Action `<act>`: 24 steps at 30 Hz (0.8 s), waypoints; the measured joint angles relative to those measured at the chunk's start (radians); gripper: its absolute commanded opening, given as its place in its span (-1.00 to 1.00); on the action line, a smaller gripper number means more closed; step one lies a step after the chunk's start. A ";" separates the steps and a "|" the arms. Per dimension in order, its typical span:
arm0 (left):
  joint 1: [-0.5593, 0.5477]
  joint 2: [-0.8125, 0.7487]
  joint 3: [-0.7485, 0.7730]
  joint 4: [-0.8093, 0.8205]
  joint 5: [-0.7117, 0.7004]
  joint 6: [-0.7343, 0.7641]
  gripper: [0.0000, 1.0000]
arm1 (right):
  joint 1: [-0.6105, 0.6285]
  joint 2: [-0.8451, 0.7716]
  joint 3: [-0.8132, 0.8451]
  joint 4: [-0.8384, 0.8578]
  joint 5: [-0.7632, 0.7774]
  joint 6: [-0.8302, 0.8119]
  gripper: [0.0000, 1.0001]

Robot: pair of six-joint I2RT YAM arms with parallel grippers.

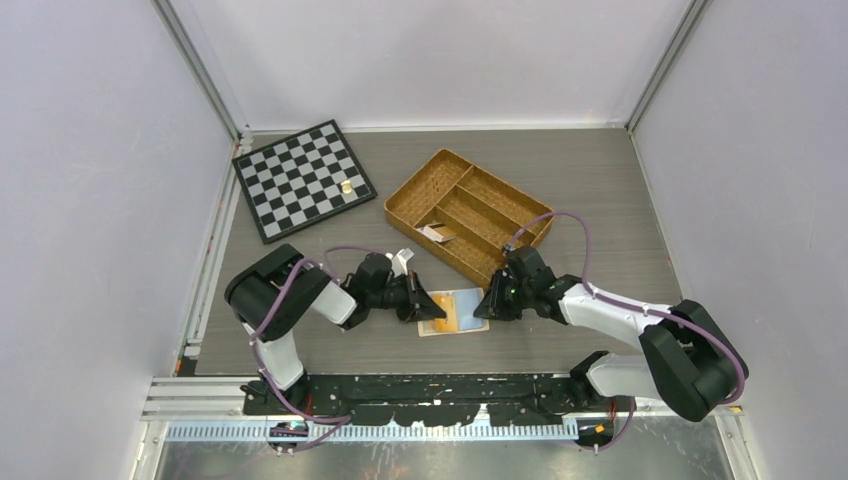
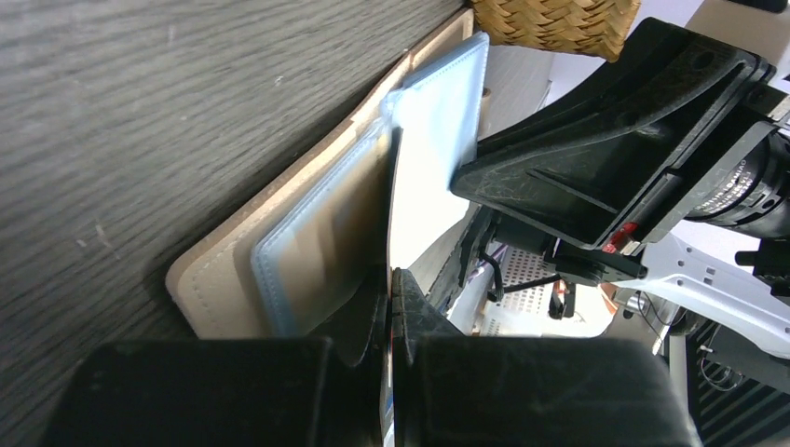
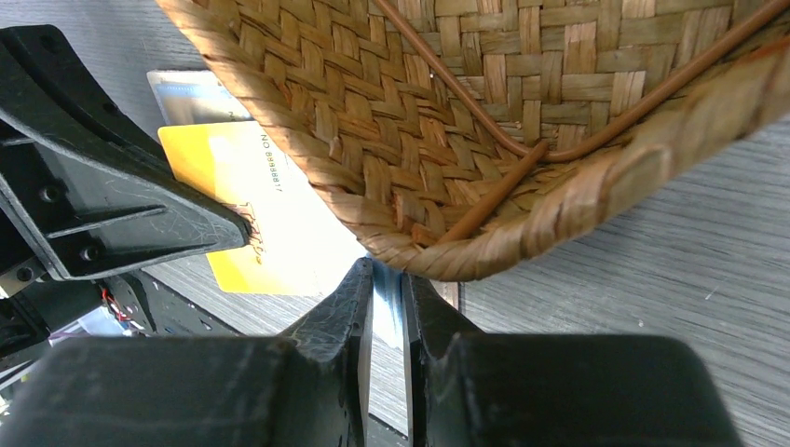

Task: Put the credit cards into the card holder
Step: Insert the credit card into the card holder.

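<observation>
The card holder lies open on the table between my grippers, beige leather with pale blue clear sleeves. My left gripper is shut on an orange card, seen edge-on between its jaws and standing over the holder's fold. The same card shows yellow-orange in the right wrist view. My right gripper is shut on the holder's right edge, with a thin pale blue sliver between its jaws. No blue-teal card can be told apart.
A woven wicker divided tray stands just behind the holder, its corner overhanging my right gripper. A small packet lies in it. A chessboard with a small gold piece lies at the back left.
</observation>
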 measured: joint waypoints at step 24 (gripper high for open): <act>0.000 0.071 0.028 0.079 0.038 0.010 -1.00 | 0.000 0.013 0.011 -0.011 -0.004 -0.005 -0.99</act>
